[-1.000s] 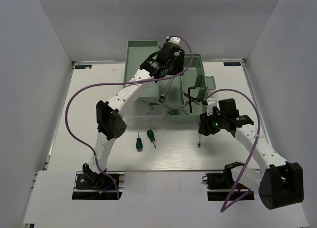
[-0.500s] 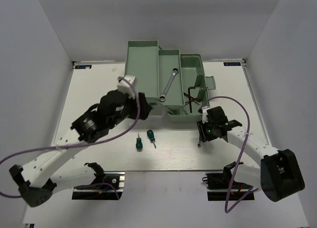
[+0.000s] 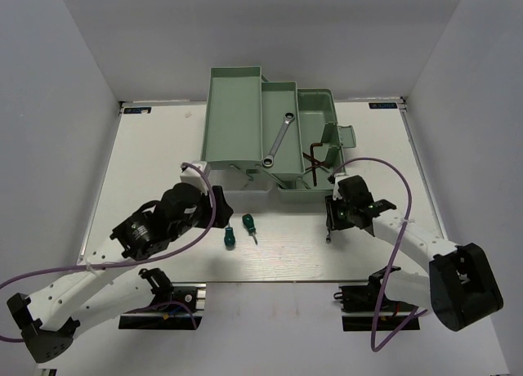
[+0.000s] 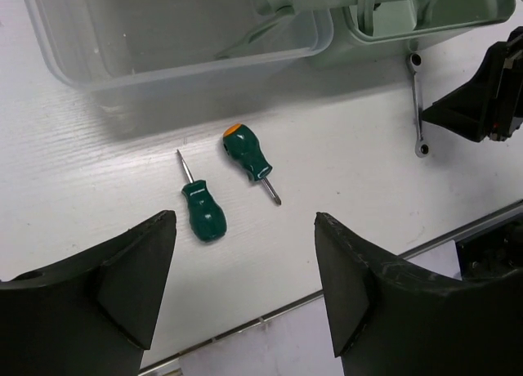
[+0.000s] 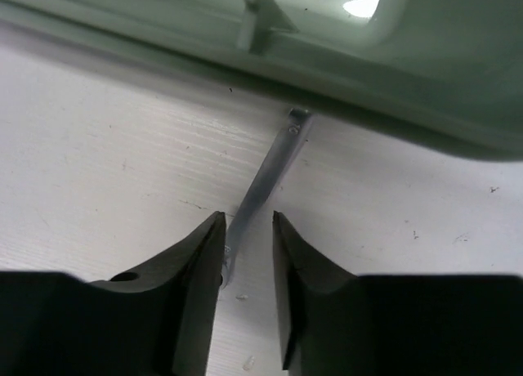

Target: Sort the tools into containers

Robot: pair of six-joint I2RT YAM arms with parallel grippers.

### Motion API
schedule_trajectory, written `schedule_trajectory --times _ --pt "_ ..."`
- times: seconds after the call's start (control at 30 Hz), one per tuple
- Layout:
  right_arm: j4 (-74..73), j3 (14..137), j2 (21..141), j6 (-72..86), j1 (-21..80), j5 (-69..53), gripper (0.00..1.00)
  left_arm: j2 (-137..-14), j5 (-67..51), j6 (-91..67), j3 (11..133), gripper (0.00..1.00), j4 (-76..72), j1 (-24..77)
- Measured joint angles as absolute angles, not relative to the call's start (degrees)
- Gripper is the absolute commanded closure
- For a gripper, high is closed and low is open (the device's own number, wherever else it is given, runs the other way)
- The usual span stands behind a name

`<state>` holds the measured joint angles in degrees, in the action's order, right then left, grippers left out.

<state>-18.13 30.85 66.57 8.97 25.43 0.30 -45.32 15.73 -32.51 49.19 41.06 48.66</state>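
Mint-green toolbox [image 3: 233, 114] is sitting open at the back of the table [image 3: 147, 163], and both wrist cams are only catching the edge of it. Hex keys [image 3: 315, 159] in the base are lying in a dark overlapping bunch, so I'm not getting a count on those. From the top cam I'm making out the fingers of the left gripper [image 4: 243, 221]. The right gripper [image 5: 247, 219] is covering most of the loose wrench [image 5: 274, 167] there, with just the near tip peeking out. In the right wrist view that tip is disappearing behind the fingers.

Counting up: two screwdrivers, two wrenches, one toolbox. The tray wrench [image 3: 278, 137] is lying diagonally in the middle tray [image 3: 274, 98]. The loose wrench is lying on the table just in front of the toolbox. The right jaws are straddling its shaft, narrowly apart, a sliver of table showing beside it, not clamped. The green screwdriver [image 4: 204, 217] and the orange-capped screwdriver [image 4: 245, 151] are lying side by side on the table, just ahead of the left gripper. Its jaws are standing wide apart, holding nothing.
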Motion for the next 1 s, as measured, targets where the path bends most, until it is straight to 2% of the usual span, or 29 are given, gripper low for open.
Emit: schedule_trajectory --times 0.1,0.3,0.4,0.5,0.7,0.83,0.87,1.0 --pt "-17.58 30.7 67.05 10.15 25.96 1.32 0.77 -43.44 15.7 -33.82 47.62 0.21 41.08 48.66" --pt "-15.94 29.15 67.35 12.29 27.51 3.33 0.78 -41.58 15.68 -35.81 44.64 0.22 41.15 48.9" --pt "-14.87 29.17 68.31 12.91 28.21 4.08 0.69 -40.6 15.68 -36.49 43.81 0.22 41.45 48.95" --pt "-14.55 29.15 68.84 13.15 28.58 4.78 0.63 -39.7 15.68 -36.97 43.59 0.22 41.6 48.97" --pt "-13.37 29.43 70.24 13.08 29.52 7.38 0.6 -39.09 15.68 -37.36 43.53 0.22 41.6 48.99" --pt "-13.17 31.14 72.84 13.02 29.65 8.95 0.86 -38.65 15.68 -37.5 43.22 0.22 41.58 48.99" --pt "-13.56 31.55 73.23 13.45 29.61 9.1 0.98 -38.48 15.68 -37.54 43.09 0.22 41.58 48.99" --pt "-13.74 31.68 73.14 14.33 29.39 9.15 1.0 -38.17 15.68 -37.74 42.74 0.22 41.76 48.99"
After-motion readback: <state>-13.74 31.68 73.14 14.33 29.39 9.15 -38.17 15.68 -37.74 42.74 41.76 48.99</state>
